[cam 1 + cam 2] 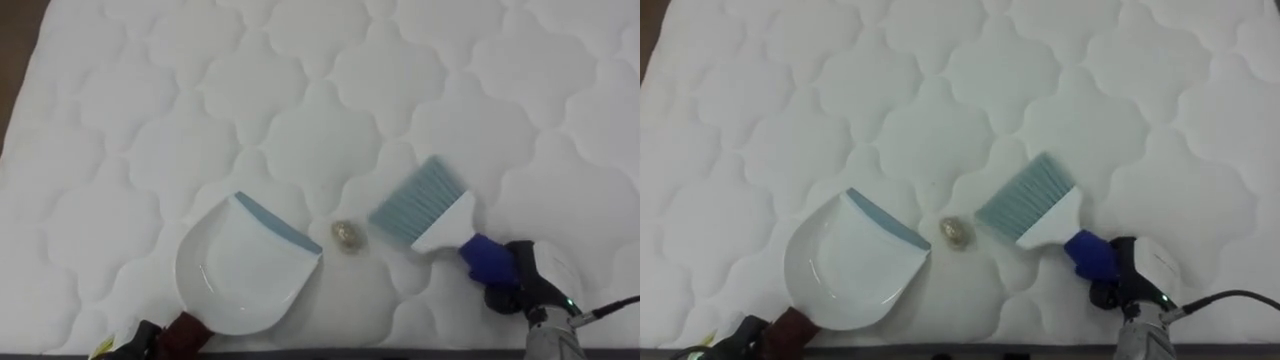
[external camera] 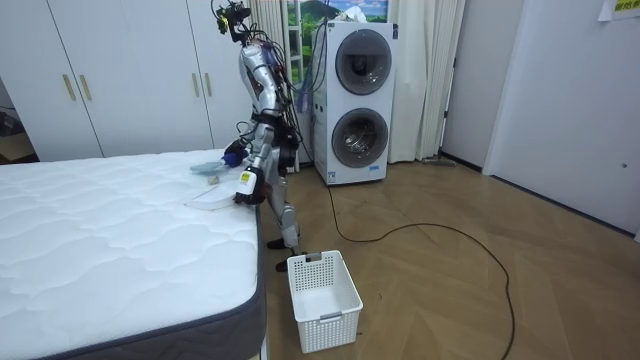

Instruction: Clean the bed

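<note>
Fingers (image 1: 498,298) of my right hand (image 1: 526,280) are curled round the blue handle of the brush (image 1: 432,212), which comes in from 4 o'clock in the eye views. Its pale blue bristles point toward 10 o'clock and rest on the white quilted mattress (image 1: 330,90). Just beside the bristles, at their 8 o'clock, lies a small crumpled scrap (image 1: 347,236), touching neither tool as far as I can see. At the scrap's 8 o'clock sits the white dustpan (image 1: 240,272), its blue-edged lip turned toward 2 o'clock and close to the scrap, so the scrap lies between lip and bristles. My left hand (image 1: 147,339) meets the dustpan's dark red handle at the lower edge, at 7 o'clock; I cannot tell how it grips. In the room view I stand at the side of the bed (image 2: 110,240), bent toward it with both arms over the mattress. A white basket (image 2: 323,299) stands on the wooden floor by my feet, and stacked washing machines (image 2: 358,100) stand behind me
</note>
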Robot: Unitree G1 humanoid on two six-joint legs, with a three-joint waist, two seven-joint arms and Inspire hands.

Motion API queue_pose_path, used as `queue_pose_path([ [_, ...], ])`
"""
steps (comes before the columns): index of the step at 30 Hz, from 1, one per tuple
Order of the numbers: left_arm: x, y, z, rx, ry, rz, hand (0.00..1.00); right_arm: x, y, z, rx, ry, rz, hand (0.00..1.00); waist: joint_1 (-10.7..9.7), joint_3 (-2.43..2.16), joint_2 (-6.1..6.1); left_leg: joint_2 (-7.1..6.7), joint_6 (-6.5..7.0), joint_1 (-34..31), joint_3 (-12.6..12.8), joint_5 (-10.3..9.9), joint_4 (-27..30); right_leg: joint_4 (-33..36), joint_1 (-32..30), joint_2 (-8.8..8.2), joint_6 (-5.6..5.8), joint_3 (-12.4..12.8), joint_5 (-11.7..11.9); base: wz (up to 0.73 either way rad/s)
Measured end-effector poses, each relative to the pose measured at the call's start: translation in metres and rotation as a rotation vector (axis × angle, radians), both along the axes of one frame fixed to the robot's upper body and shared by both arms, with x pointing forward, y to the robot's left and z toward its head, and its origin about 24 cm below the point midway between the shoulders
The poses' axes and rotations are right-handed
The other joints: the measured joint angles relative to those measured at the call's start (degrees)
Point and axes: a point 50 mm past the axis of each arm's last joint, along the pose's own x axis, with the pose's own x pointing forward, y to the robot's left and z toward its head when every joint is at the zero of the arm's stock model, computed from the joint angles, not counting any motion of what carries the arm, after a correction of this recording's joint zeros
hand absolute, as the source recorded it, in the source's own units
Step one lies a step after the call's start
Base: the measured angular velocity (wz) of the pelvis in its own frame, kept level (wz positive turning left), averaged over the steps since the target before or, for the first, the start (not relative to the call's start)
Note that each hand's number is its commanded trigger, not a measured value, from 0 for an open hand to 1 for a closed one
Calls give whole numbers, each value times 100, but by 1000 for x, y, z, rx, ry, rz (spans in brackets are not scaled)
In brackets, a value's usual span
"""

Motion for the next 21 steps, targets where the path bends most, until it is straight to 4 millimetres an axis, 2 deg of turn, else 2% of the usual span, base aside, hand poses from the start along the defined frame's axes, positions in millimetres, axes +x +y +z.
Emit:
queue_pose_path([
  [8,1,2,2,13,-12,-10,100,-5,-3,-3,-4,23,-20,100,-5,-13,-30,6,0,1,-3,0,0,-21,8,15,4,10,17,0],
  [13,13,4,9,46,-36,-61,100,1,-8,-1,-31,34,-12,100,-7,-9,-52,-10,14,-9,-21,10,8,36,-4,-18,4,-24,5,3],
  [16,21,14,18,106,-50,-113,100,6,-17,3,-52,59,0,100,-4,12,-186,-35,30,-4,-16,21,11,159,-41,-61,0,-29,-20,0],
  [17,26,19,25,142,-66,-144,100,10,-24,7,-82,74,15,100,-20,14,-273,-57,45,-31,-15,30,13,209,-99,-97,3,-24,-50,8],
  [19,39,23,38,200,-110,-205,100,15,-45,19,-156,97,25,100,-36,44,-388,-66,74,-103,-15,48,38,210,-144,-112,20,-28,-43,12],
  [21,50,30,49,276,-128,-270,100,20,-78,41,-272,118,12,100,9,73,-566,-73,94,-121,22,59,53,219,-159,-129,40,-14,-24,0],
])
